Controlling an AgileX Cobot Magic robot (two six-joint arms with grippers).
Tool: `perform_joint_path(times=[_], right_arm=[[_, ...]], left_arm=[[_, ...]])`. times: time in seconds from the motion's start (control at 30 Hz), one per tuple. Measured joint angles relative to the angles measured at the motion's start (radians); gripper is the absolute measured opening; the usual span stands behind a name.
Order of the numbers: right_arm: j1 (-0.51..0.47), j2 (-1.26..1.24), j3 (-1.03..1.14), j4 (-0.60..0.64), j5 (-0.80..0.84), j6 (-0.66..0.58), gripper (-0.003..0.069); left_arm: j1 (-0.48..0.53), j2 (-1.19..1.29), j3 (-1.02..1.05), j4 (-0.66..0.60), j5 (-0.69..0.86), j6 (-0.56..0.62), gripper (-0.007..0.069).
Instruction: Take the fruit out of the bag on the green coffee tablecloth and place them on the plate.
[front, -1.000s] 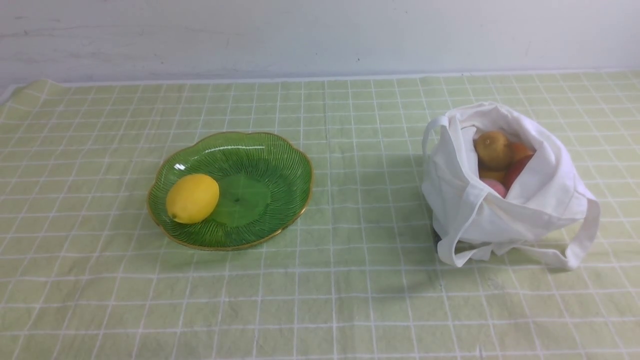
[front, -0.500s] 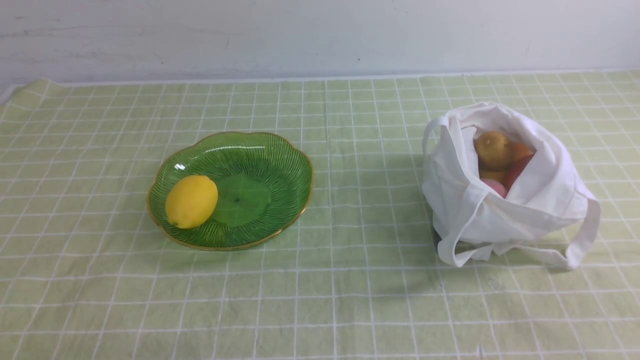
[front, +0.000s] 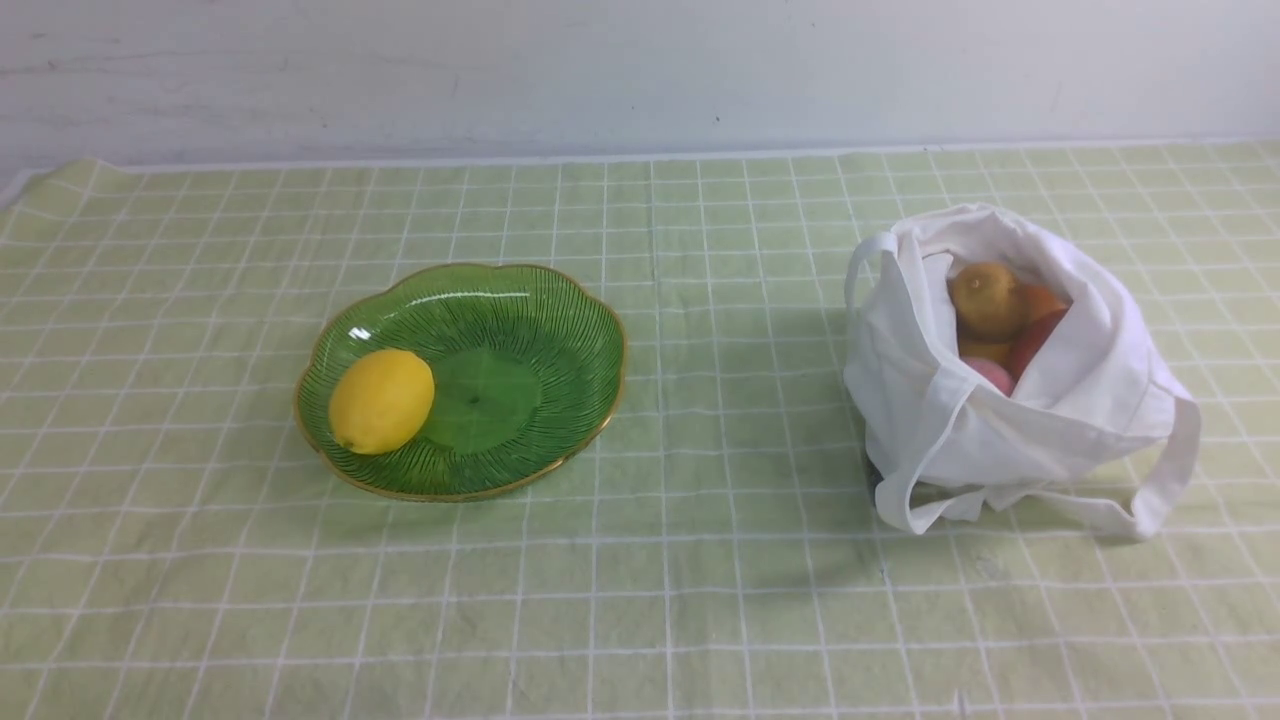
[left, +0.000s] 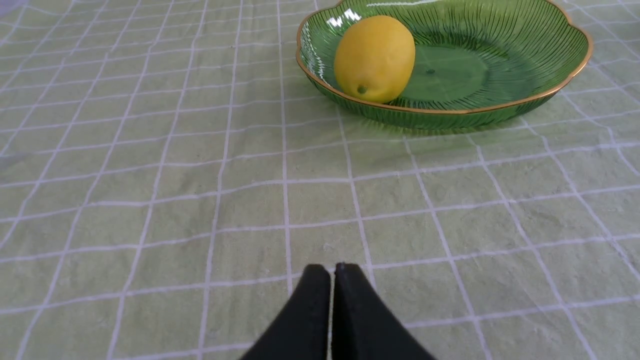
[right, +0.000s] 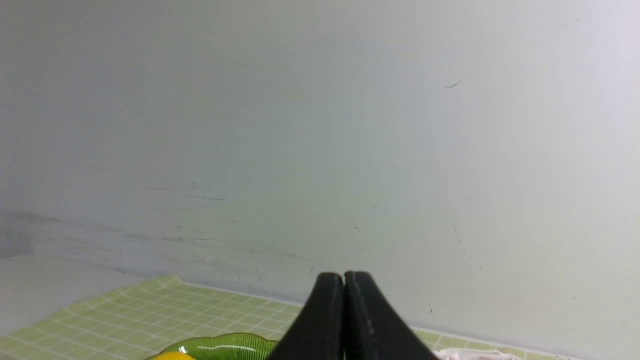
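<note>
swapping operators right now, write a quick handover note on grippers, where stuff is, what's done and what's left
Left gripper: shut, empty, low over the tablecloth short of the plate.
Right gripper: shut, empty, raised and facing the wall.
Done: lemon lies on the plate's left side.
Left: the other fruits sit in the open bag on the robot's right: a brownish-yellow one on top, orange, red and pink ones under it. How many more lie deeper is hidden.
</note>
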Motion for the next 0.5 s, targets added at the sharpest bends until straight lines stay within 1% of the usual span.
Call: perform_joint_path(times=[0.1, 0.17, 0.2, 0.23, 0.27, 0.3, 0.33, 0.37, 0.5], right_arm=[[0.000, 0.000, 0.000, 0.003, 0.000, 0.000, -0.0014], [0.000, 0.000, 0.000, 0.058, 0.000, -0.018, -0.0014], [0.000, 0.000, 0.000, 0.065, 0.000, -0.023, -0.0014], [0.000, 0.000, 0.000, 0.095, 0.000, -0.044, -0.0014], [0.000, 0.000, 0.000, 0.167, 0.000, -0.107, -0.0014], [0.000, 0.000, 0.000, 0.210, 0.000, -0.150, -0.0014], [0.000, 0.000, 0.000, 0.210, 0.000, -0.159, -0.0014], [0.000, 0.000, 0.000, 0.280, 0.000, -0.226, -0.0014], [0.000, 0.000, 0.000, 0.342, 0.000, -0.285, -0.0014]], left_arm=[[0.000, 0.000, 0.000, 0.000, 0.000, 0.000, -0.0008], [0.000, 0.000, 0.000, 0.000, 0.000, 0.000, -0.0008], [0.000, 0.000, 0.000, 0.000, 0.000, 0.000, -0.0008], [0.000, 0.000, 0.000, 0.000, 0.000, 0.000, -0.0008], [0.000, 0.000, 0.000, 0.000, 0.000, 0.000, -0.0008], [0.000, 0.000, 0.000, 0.000, 0.000, 0.000, -0.0008], [0.000, 0.000, 0.000, 0.000, 0.000, 0.000, -0.0008], [0.000, 0.000, 0.000, 0.000, 0.000, 0.000, -0.0008], [0.000, 0.000, 0.000, 0.000, 0.000, 0.000, -0.0008]])
